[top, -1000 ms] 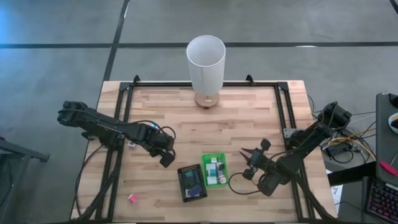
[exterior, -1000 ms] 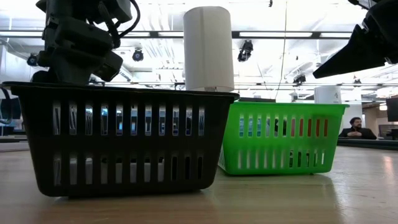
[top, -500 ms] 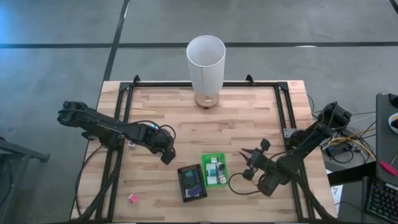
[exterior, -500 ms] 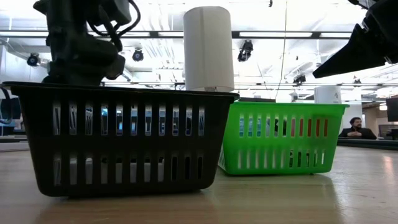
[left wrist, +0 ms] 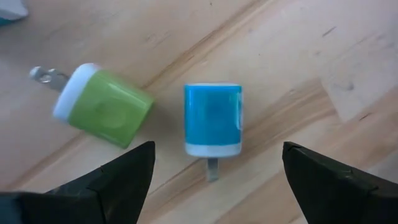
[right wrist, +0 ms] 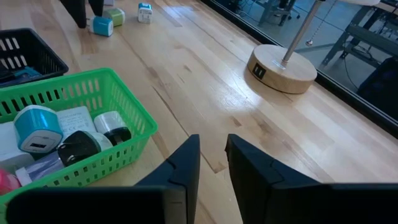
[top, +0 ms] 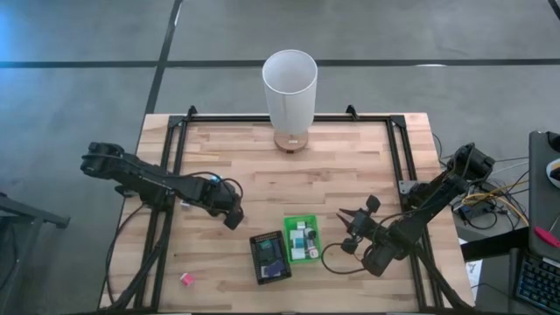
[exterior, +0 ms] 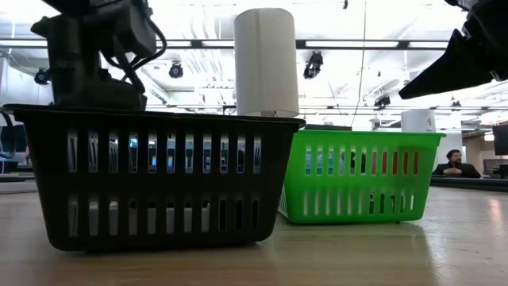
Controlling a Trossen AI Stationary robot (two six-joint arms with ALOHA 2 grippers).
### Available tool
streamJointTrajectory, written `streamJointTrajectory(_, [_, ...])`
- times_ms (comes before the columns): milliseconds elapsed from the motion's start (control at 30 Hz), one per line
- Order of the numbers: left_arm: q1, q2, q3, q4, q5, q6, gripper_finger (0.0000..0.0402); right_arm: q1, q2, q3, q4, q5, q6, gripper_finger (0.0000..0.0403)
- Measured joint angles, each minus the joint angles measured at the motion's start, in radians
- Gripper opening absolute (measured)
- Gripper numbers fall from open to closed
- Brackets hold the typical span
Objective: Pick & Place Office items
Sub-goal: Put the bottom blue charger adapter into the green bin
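1. On the desk (top: pixel 341 175), left of centre, the left tool (left wrist: pixel 211 163) is held low with its fingers spread wide and nothing between them.
2. Directly below that tool, a blue charger block (left wrist: pixel 212 119) is seen lying flat on the wood, framed by the two fingers but not touched.
3. Just beside it, a green charger block (left wrist: pixel 102 105) is seen lying tilted, its prongs pointing away from the blue one.
4. Near the front middle, a black basket (top: pixel 269 256) and a green basket (top: pixel 302 239) are placed side by side; several small office items (right wrist: pixel 62 137) lie in the green one.
5. A pink item (top: pixel 185 279) is left alone near the front left corner.
6. Right of the green basket, the right tool (right wrist: pixel 211 163) is held above the desk, almost fully closed and empty.
7. At the back edge, a tall white cylinder (top: pixel 290 87) stands upright.
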Motion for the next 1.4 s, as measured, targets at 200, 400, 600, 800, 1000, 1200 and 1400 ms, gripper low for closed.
streamJointTrajectory(200, [0.005, 0.000, -0.044, 0.141, -0.001, -0.028, 0.0347, 0.000, 0.000, 0.000, 0.002, 0.000, 0.000, 0.0080])
streamJointTrajectory(400, [0.014, 0.000, -0.058, 0.152, -0.011, -0.031, 0.0347, 0.000, 0.000, 0.000, 0.011, 0.000, 0.000, 0.0072])
streamJointTrajectory(600, [0.030, 0.014, -0.057, 0.153, -0.033, -0.031, 0.0345, 0.000, 0.000, 0.000, 0.025, -0.012, 0.000, 0.0069])
streamJointTrajectory(800, [0.032, 0.065, -0.052, 0.159, -0.052, -0.015, 0.0329, 0.000, 0.000, 0.000, 0.027, -0.042, 0.000, 0.0077])
streamJointTrajectory(1000, [0.032, 0.081, -0.053, 0.146, -0.060, 0.004, 0.0238, 0.000, 0.000, 0.000, 0.029, -0.050, 0.000, 0.0082])
streamJointTrajectory(1200, [0.033, 0.062, -0.058, 0.145, -0.061, 0.049, 0.0133, 0.000, 0.000, 0.000, 0.032, -0.053, 0.000, 0.0074])
streamJointTrajectory(1400, [0.033, 0.028, -0.025, 0.204, -0.031, 0.125, 0.0133, 0.000, 0.000, 0.000, 0.033, -0.053, 0.000, 0.0068])
